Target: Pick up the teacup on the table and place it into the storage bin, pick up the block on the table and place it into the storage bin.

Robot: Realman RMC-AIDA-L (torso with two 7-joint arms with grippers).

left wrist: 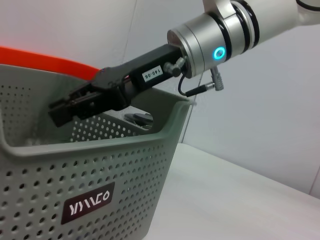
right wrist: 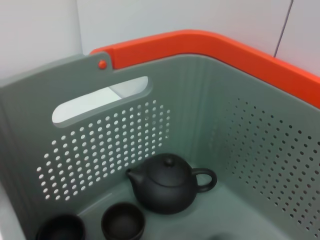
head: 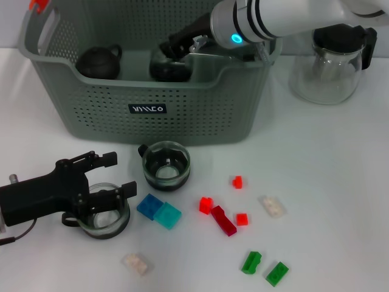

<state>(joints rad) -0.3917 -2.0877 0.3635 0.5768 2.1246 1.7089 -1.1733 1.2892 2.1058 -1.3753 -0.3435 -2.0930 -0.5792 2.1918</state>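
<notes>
Right gripper [left wrist: 62, 112] sits inside the storage bin [head: 146, 109], just opening at a glass teacup. Left gripper [head: 112, 182], in front of the bin, is open above a glass teacup [head: 104, 214].

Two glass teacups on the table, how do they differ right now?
The teacup by the bin stands free near the storage bin; the teacup at the left pincer sits nearer the front edge, with the left pincer over it. The first shows a dark handle; the second is partly hidden. Both are clear glass, upright, not yet binned.
</notes>
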